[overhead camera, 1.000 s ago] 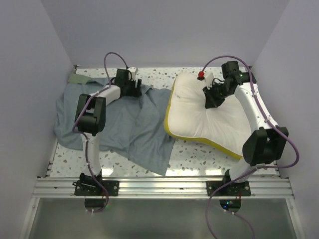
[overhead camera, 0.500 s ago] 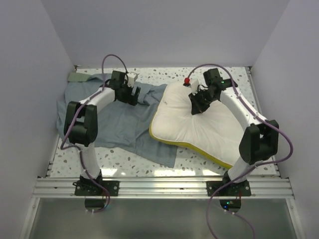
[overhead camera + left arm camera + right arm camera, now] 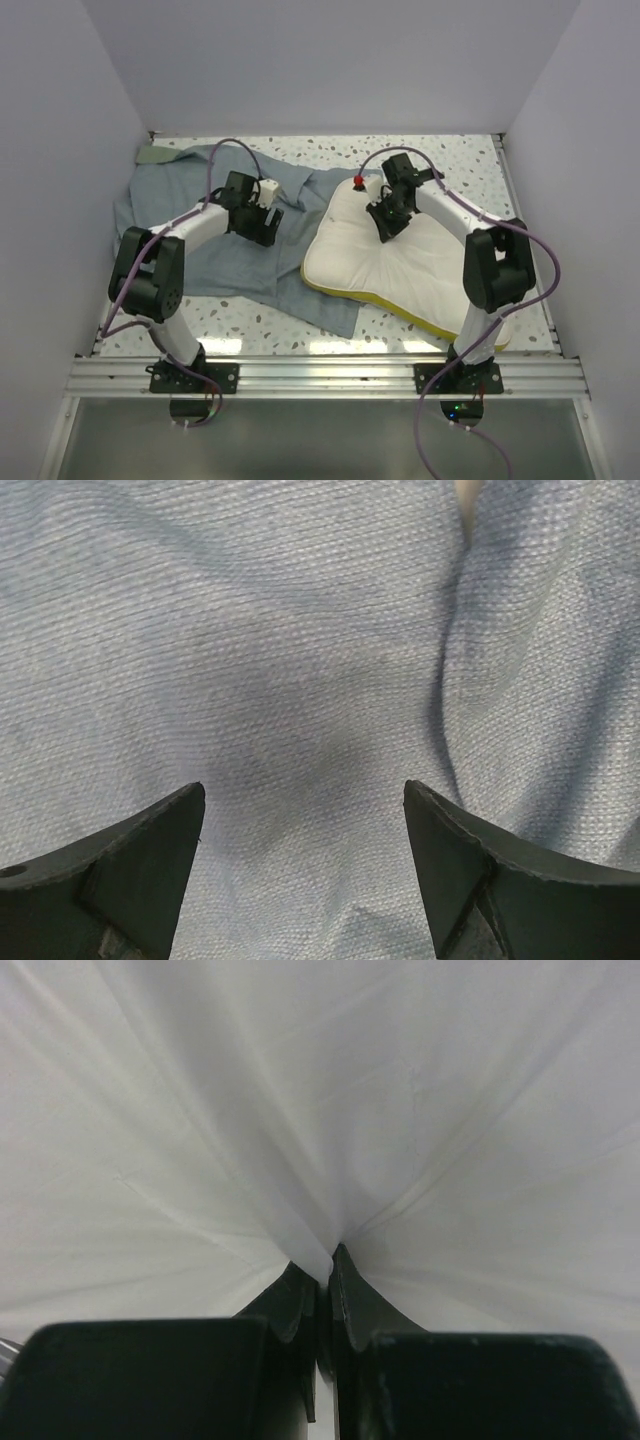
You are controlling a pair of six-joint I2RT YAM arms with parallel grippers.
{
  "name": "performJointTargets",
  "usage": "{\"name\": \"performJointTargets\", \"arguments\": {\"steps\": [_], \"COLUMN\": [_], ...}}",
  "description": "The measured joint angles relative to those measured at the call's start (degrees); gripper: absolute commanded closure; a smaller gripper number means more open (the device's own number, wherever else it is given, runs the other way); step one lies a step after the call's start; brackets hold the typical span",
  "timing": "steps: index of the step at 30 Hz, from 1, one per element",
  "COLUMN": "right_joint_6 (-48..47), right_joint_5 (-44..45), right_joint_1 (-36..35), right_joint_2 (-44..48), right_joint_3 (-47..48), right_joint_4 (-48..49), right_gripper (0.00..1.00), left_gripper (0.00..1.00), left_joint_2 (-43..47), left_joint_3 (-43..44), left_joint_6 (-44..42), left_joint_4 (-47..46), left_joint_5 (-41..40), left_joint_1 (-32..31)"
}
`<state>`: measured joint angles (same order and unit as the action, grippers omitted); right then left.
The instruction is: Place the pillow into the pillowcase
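Top external: your right arm [image 3: 452, 212] reaches far and curls left, the right gripper [image 3: 385, 224] clamped on a pinch of pillow [image 3: 405, 268] cover near its middle. Your left arm [image 3: 195, 222] bends right, the left gripper [image 3: 263, 229] spread wide over the pillowcase [image 3: 205, 255], which lies left of the pillow, touching it.

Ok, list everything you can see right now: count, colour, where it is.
pillow: one, cream-white top with yellow edge, right half of the table, its left edge overlapping the pillowcase
pillowcase: one, grey-blue, wrinkled, left half, olive patch at the far-left corner
table: one, white speckled
rail: one, silver, near edge
arms: two, white and black, bases on the rail
left end effector: open, over the pillowcase
right end effector: shut, pinching the pillow's top fabric
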<state>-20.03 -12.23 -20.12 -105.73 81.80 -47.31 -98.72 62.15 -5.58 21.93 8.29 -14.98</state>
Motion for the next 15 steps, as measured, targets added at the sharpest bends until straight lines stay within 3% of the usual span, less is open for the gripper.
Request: {"name": "performJointTargets", "arguments": {"steps": [15], "right_joint_6": [-0.48], "right_joint_5": [1.16], "right_joint_1": [0.07], "right_joint_2": [2.23], "right_joint_3": [-1.42], "right_joint_4": [-1.4], "right_gripper": [1.0], "left_gripper": [0.21], "left_joint_2": [-7.69], "left_joint_3": [5.51], "left_joint_6": [1.95], "left_joint_4": [-2.29], "left_joint_5": [-1.62], "left_joint_1": [-8.46]}}
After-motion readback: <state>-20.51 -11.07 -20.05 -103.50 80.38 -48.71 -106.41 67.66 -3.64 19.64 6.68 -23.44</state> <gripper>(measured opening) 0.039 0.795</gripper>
